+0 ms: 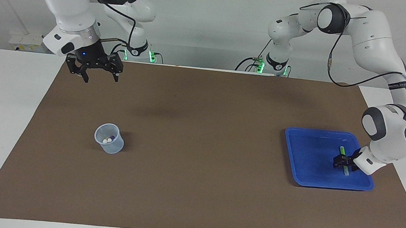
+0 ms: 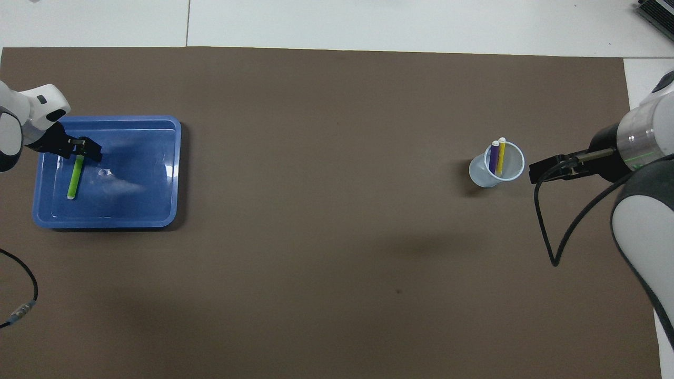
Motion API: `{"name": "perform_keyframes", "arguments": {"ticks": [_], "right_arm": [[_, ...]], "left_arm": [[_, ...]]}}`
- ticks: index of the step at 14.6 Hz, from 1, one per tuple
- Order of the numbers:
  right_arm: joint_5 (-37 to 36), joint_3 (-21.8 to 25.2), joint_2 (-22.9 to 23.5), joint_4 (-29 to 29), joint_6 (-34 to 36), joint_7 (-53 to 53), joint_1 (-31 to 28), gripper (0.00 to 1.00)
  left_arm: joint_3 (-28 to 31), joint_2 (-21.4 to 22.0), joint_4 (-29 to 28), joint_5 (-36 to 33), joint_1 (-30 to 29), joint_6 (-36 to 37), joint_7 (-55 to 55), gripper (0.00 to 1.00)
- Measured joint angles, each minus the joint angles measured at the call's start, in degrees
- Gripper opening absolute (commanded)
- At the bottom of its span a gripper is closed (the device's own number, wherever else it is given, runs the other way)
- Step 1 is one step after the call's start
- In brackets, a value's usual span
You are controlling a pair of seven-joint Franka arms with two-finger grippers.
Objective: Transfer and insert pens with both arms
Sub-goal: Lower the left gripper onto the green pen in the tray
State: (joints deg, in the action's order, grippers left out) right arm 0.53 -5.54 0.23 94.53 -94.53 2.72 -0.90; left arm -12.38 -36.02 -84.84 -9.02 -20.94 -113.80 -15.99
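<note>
a brown mat (image 1: 198, 159) covers most of a white table (image 1: 0, 107), with a plain pale wall (image 1: 205, 23) at the robots' end and green lights at the arm bases. a black band on the left arm carries pale lettering, too small to read.

toward the left arm's end lies a blue tray (image 1: 306, 170). the green pen (image 1: 343, 153) lies flat in it, and the left gripper (image 1: 342, 163) is down low astride the pen toward one end; its fingers seem to bracket the barrel, but whether they pinch it i cannot tell.

toward the right arm's end stands a clear cup (image 1: 109, 145) with the purple pen (image 2: 493, 157) and yellow pen (image 2: 501, 155) upright inside, pale ends up. the right gripper (image 1: 98, 77) hangs over the mat at the robots' edge, fingers spread and holding nothing, waiting.
</note>
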Motion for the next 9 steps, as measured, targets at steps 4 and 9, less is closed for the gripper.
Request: {"name": "perform_keyframes", "arguments": {"ticks": [4,9], "right_arm": [[0.0,0.0,0.0,0.0,0.0,0.0,0.0,1.00],[0.0,0.0,0.0,0.0,0.0,0.0,0.0,1.00]], "left_arm": [[0.0,0.0,0.0,0.0,-0.8,0.0,-0.2,0.75],[-0.1,0.0,0.0,0.1,-1.1,0.1,-0.4,0.65]]}}
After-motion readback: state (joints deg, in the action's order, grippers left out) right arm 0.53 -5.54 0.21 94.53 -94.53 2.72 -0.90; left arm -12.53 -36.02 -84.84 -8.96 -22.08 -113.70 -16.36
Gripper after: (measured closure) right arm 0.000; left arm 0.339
